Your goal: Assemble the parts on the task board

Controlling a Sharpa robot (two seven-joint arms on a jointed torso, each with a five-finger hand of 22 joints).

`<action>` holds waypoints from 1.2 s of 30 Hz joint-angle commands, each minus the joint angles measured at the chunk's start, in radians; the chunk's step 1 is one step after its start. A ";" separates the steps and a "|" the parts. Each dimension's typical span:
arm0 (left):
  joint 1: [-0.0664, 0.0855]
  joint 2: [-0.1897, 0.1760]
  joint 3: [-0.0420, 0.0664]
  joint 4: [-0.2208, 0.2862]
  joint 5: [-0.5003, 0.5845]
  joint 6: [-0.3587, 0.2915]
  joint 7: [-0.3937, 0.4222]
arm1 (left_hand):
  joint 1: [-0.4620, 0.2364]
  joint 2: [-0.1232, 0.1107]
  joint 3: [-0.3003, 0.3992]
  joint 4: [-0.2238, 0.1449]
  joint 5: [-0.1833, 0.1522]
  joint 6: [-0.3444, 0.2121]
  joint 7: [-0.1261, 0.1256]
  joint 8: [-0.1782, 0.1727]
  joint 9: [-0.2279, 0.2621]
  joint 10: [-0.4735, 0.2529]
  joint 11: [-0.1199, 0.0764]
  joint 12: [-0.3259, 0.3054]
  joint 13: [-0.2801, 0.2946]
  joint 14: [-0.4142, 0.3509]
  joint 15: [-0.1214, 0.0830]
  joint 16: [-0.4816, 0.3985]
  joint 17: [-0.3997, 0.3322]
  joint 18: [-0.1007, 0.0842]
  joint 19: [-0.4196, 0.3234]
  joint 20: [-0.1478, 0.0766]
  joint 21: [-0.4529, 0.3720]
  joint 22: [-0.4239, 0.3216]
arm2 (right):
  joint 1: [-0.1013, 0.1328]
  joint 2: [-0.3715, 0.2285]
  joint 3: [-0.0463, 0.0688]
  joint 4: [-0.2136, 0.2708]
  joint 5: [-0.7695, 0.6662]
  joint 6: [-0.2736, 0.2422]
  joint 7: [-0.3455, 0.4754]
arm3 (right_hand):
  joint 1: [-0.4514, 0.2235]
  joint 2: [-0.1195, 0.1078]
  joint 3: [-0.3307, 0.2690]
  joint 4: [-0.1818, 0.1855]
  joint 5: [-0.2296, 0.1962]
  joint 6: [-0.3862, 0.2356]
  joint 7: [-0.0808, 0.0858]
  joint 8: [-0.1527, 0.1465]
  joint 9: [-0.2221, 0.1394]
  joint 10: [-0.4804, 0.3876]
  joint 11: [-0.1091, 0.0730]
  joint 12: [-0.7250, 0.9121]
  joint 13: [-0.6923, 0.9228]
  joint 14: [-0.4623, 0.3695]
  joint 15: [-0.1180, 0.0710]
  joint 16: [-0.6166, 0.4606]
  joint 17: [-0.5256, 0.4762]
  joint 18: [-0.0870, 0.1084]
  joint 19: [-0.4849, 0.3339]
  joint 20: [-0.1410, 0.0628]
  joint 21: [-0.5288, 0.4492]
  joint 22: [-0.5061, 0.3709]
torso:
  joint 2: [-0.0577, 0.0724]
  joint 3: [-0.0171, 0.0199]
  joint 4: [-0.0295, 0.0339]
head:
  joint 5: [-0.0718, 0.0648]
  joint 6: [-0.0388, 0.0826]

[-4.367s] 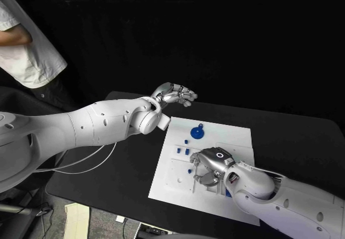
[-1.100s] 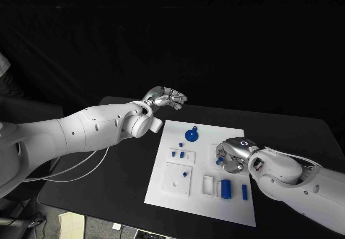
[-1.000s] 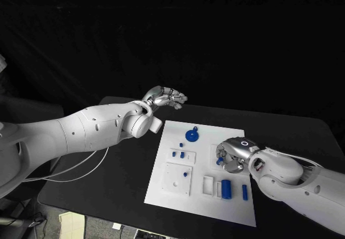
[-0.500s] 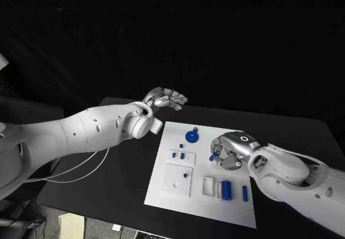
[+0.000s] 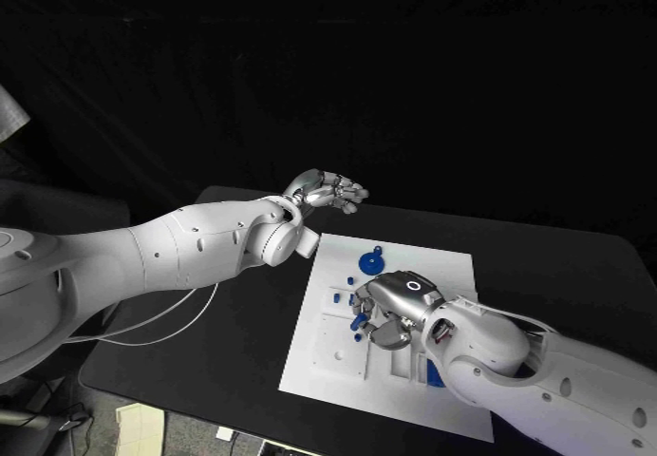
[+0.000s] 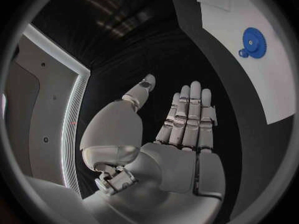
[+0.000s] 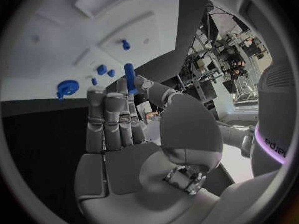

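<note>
The white task board [image 5: 322, 370] lies in the middle of the black table. A blue gear [image 5: 372, 261] sits near its far edge, also seen as the gear [image 6: 251, 41] past my left hand. My right hand [image 5: 390, 309] hovers low over the board's middle and pinches a small blue peg [image 7: 129, 77] between thumb and fingertips. Beneath it, small blue parts [image 7: 101, 69] stand in the board [image 7: 56, 40]. A blue cylinder [image 5: 433, 372] lies half hidden by my right forearm. My left hand [image 5: 326, 193] is raised beyond the board's far left corner; its fingers [image 6: 187, 119] are straight and hold nothing.
The black table [image 5: 548, 266] extends well to the right of the board. My left forearm [image 5: 205, 252] hangs over the table's left side. A person's white sleeve [image 5: 11, 109] shows at the far left edge.
My right hand has risen and moved a little left over the board, still pinching the blue peg. The left hand has stayed raised in place.
</note>
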 commanded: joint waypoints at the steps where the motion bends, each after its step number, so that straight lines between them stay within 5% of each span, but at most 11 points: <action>1: 0.000 0.007 0.001 -0.009 0.005 0.000 0.004 | -0.009 -0.002 0.000 0.006 0.003 -0.006 0.016 0.000 -0.001 -0.001 0.007 -0.005 -0.001 0.004 0.001 -0.005 0.002 0.011 0.004 0.001 -0.004 0.002 | -0.011 0.027 -0.003 -0.010 -0.025 0.005 0.015 | -0.003 0.005 0.005 -0.002 -0.001 0.010 -0.004 0.004 0.021 0.007 -0.001 0.004 0.001 -0.001 -0.008 0.004 0.001 0.069 0.007 -0.001 0.007 0.018 | -0.002 -0.0011 0.0001 | 0.011 -0.002; 14: 0.001 0.016 0.001 -0.009 0.006 0.003 0.004 | -0.009 -0.002 0.000 0.007 0.003 -0.006 0.016 0.001 -0.001 -0.001 0.006 -0.005 -0.001 0.004 0.001 -0.005 0.003 0.011 0.004 0.001 -0.005 0.002 | -0.042 0.104 -0.044 -0.079 -0.078 0.011 0.020 | -0.003 0.006 0.007 -0.006 -0.001 0.010 -0.005 0.003 0.022 0.007 -0.001 0.003 0.003 -0.001 -0.008 0.004 0.002 0.069 0.006 -0.002 0.007 0.018 | 0.002 0.0003 0.0015 | 0.033 -0.010; 36: 0.001 0.020 0.001 -0.005 0.009 0.006 0.002 | -0.011 -0.001 -0.001 0.009 0.003 -0.007 0.016 0.002 -0.001 -0.001 0.007 -0.006 -0.001 0.004 0.002 -0.007 0.005 0.010 0.003 0.001 -0.006 0.004 | -0.063 0.119 -0.059 -0.107 -0.056 0.047 0.024 | -0.005 0.009 0.009 -0.010 -0.001 0.009 -0.004 0.002 0.023 0.007 -0.001 0.001 0.005 -0.001 -0.008 0.004 0.002 0.069 0.004 -0.002 0.008 0.017 | 0.002 0.0015 -0.0001 | 0.048 -0.019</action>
